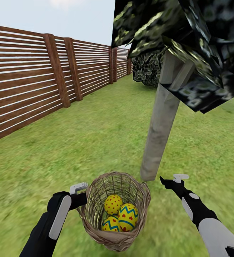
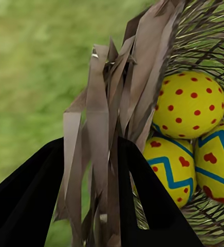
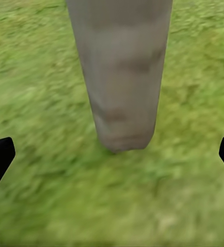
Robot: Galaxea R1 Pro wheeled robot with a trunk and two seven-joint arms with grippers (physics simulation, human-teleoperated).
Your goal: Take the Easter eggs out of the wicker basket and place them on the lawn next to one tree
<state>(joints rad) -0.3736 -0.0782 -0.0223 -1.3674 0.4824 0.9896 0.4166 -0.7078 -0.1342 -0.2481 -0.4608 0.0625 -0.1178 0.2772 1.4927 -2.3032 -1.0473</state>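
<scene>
— Left gripper [image 2: 94, 206]: black fingers clamped on the rim of the round brown open-weave wicker basket [image 1: 136, 200], strands pinched between them. Right gripper [image 3: 112, 154]: spread wide, holding nothing, aimed at the foot of the slim grey-beige tree trunk [image 3: 119, 72].

— Contents of basket?

— Three yellow Easter eggs [image 1: 119, 213] with blue zigzags and red dots or hearts, all inside, nestled together. Basket held up short of the trunk base, above the mottled green lawn [image 1: 95, 142]. Brown slatted wooden fence [image 1: 24, 78] beyond, well apart.

— Step in hand, handled well?

— Likely: steady basket with left, reach in with right. Advise approaching from above through the open mouth, closing on the topmost dotted egg first, lifting straight to clear the weave, setting down gently on flat grass beside the trunk to prevent rolling.
</scene>
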